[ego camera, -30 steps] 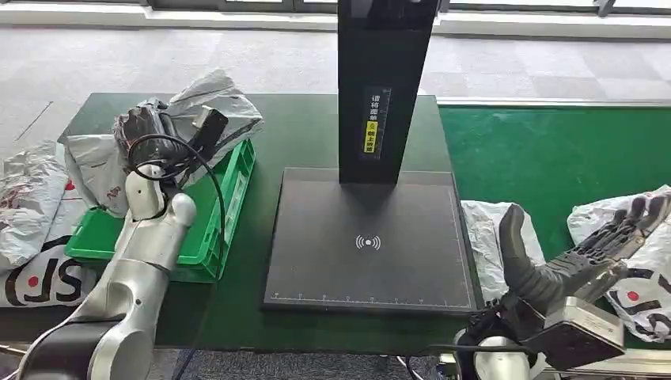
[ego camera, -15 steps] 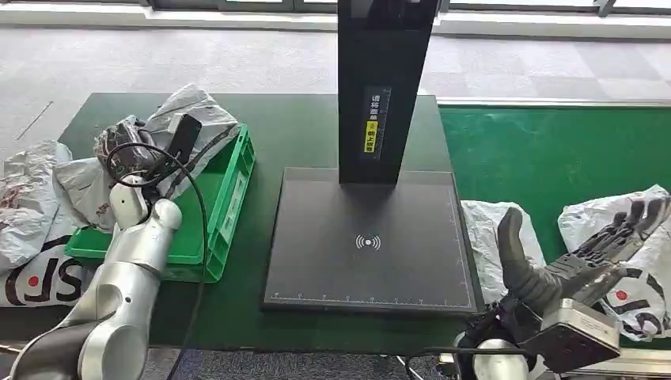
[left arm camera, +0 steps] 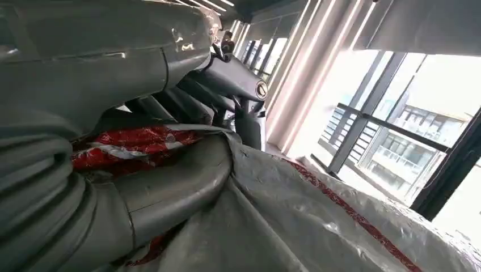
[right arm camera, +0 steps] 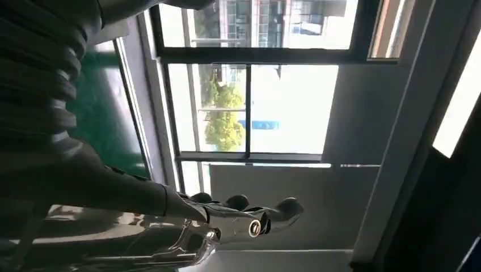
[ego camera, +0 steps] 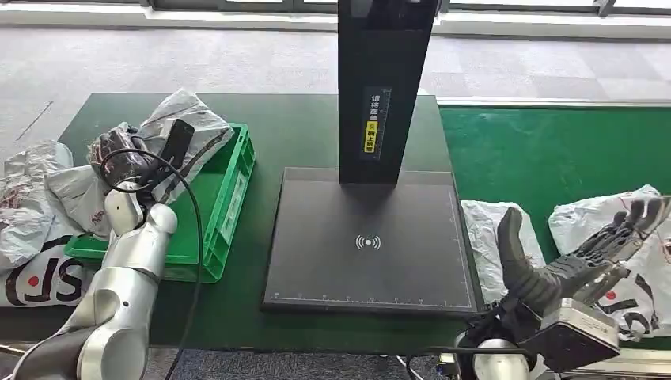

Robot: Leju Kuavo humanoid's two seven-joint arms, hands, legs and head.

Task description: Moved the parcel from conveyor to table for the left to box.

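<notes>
Left hand [ego camera: 119, 154] grips grey parcel [ego camera: 186, 127] over left rim of green crate [ego camera: 225, 210]. Right hand [ego camera: 585, 257] open, fingers spread, above conveyor [ego camera: 546, 150] between 2 bags. Black scanner pad [ego camera: 368, 241] centre.

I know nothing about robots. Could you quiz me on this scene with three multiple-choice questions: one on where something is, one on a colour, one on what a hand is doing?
1. Where is the crate?
A. left of the scanner base
B. on the conveyor
C. on the floor

2. What colour is the crate?
A. blue
B. green
C. red

3. What is the right hand doing?
A. holding a parcel
B. open, holding nothing
C. pressing the scanner

Answers: 1 A, it sits on the table left of the base. 2 B, its walls are green. 3 B, its fingers are spread above a parcel; the left hand grips a parcel.
</notes>
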